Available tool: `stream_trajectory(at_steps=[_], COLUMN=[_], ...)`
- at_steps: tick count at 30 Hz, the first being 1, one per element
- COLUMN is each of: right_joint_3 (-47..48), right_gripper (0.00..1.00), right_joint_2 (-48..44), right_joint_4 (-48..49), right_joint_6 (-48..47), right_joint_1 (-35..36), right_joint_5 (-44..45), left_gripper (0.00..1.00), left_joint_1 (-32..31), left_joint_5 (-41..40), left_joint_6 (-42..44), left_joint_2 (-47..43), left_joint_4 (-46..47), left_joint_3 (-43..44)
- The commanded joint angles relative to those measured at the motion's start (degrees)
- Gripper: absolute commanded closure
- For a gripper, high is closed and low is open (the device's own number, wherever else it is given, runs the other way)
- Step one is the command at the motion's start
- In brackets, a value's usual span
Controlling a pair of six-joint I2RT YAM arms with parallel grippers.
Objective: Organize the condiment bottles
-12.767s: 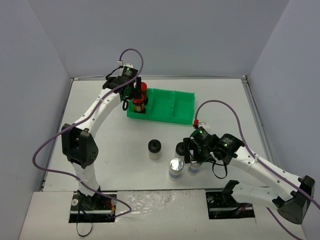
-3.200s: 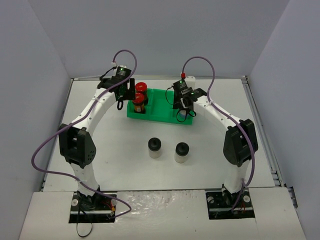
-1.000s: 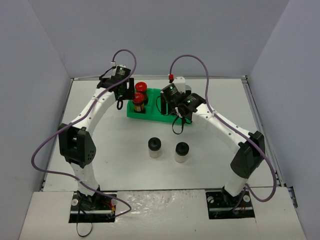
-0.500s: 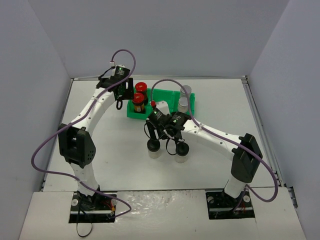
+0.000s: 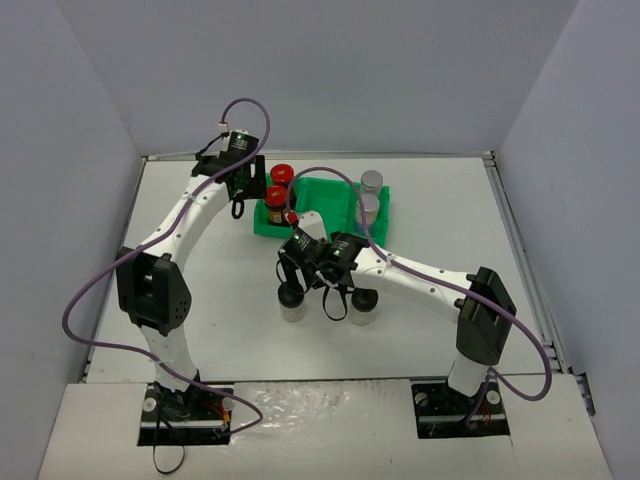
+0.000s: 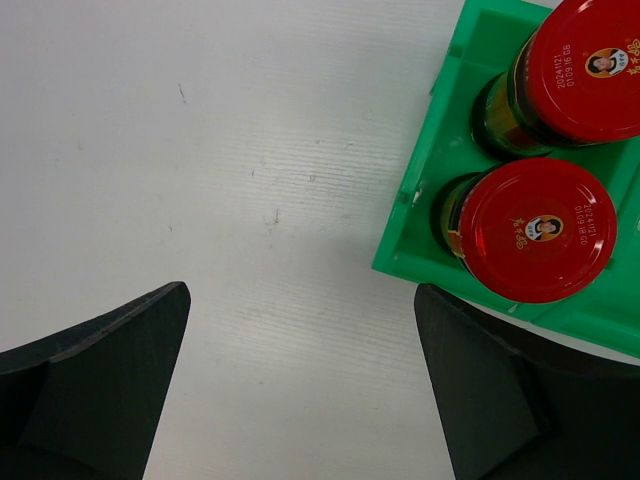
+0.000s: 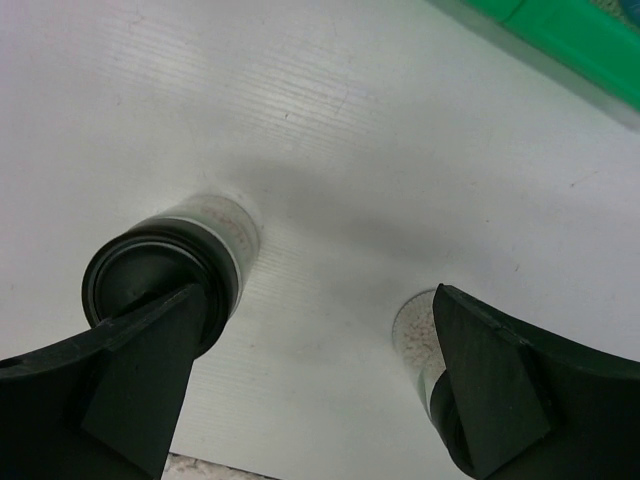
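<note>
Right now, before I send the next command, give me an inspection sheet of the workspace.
Surface: white table, flat, no spills seen.
Job's things: red-capped jars in the left compartment of the green tray; silver-capped jars in its right compartment; black-capped jars upright on the table, outside the tray.
Clutter: nothing seen.
Pincers: left pincer open, over bare table beside the tray; right pincer open, above the black-capped jars.
Cables: purple cables loop off both arms; the right one arches over the tray.
Surroundings: plain grey walls on three sides.

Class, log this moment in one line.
red-capped jars: tray; silver-capped jars: tray; black-capped jars: table; left gripper: open; right gripper: open
</note>
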Motion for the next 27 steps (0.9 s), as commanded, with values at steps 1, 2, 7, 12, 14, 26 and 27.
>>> stream_trajectory(at_steps=[1, 2, 7, 12, 14, 26, 27], right_joint_3=[4.75, 5.26, 7.69, 9.70, 9.97, 5.47, 4.79], right_gripper=[0.05, 0.05, 0.04, 0.04, 0.04, 0.04, 0.04], right_joint_2=[-0.22, -0.15, -0.21, 0.63, 1.43, 4.66, 4.77], right_joint_4=[-1.85, -2.29, -3.12, -3.12, -3.05, 0.54, 0.82], right_joint_6=[2.06, 2.07, 1.68, 1.06, 0.79, 2.39, 2.67], right_joint_1=[-0.23, -0.27, -0.13, 1.41, 2.40, 6.97, 7.19], right_joint_5=[8.02, 8.65, 8.48, 4.86, 3.85, -0.44, -0.45], left_gripper=[0.06, 0.06, 0.06, 0.06, 0.06, 0.06, 0.06], left_joint_1=[0.42, 0.44, 0.44, 0.44, 0.44, 0.85, 0.96], left_joint_5=[-1.15, -1.22, -1.24, -1.13, -1.12, -1.40, -1.35], left_joint_6=[0.67, 0.71, 0.73, 0.71, 0.71, 0.92, 0.97], left_joint_2=[-4.57, -4.59, -4.40, -4.33, -4.29, -5.56, -5.56], left_joint_4=[0.41, 0.39, 0.21, 0.16, 0.17, 0.30, 0.30], left_joint_3=[2.34, 2.40, 2.91, 3.15, 3.22, 1.80, 1.74])
